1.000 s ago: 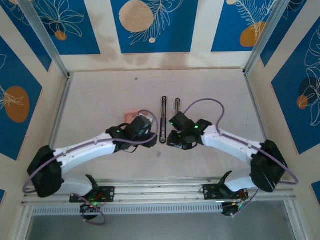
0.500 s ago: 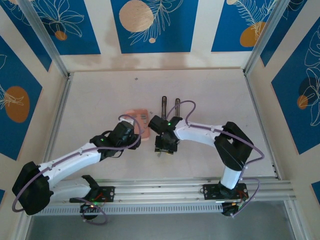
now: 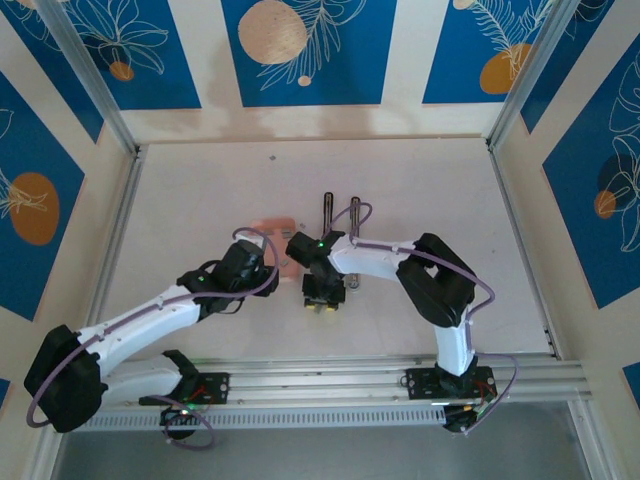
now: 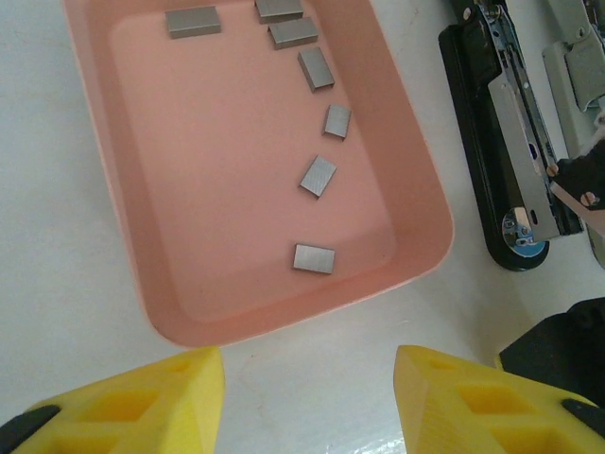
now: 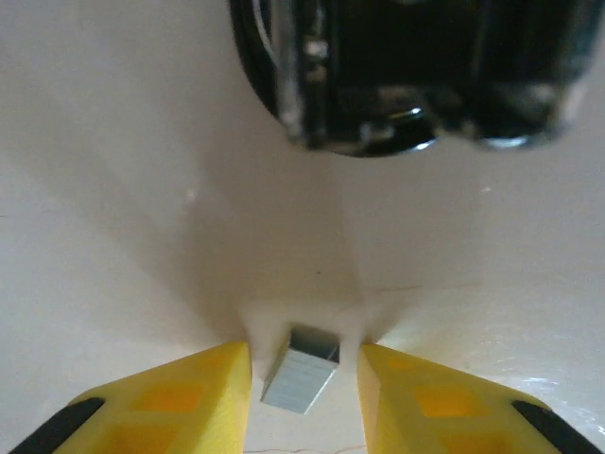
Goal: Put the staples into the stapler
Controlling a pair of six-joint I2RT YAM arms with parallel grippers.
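Note:
The salmon-pink box [image 4: 217,180] lies on the table with several silvery staple strips [image 4: 318,176] loose inside; it also shows from above [image 3: 270,228]. My left gripper [image 4: 307,397] hangs open just short of the box's near edge, nothing between its yellow fingers [image 4: 142,397]. Right of the box lies the black stapler [image 4: 473,142], opened, its silvery bar [image 4: 518,123] exposed. My right gripper [image 5: 304,388] is low over the table, open, its fingers [image 5: 180,397] standing either side of one staple strip [image 5: 301,371] with a gap on each side. From above, the right gripper [image 3: 320,305] is just near of the stapler [image 3: 328,212].
A second slim bar [image 3: 354,212] lies parallel to the stapler. A blurred black rounded shape [image 5: 378,66] sits just beyond the right fingers. Both forearms [image 3: 150,315] converge at the table's middle. Metal rails [image 3: 120,220] edge the table left and right.
The right arm has swung left and nearer, lowering over a staple strip, and its fingers have narrowed. The left arm has pulled back, uncovering the pink box.

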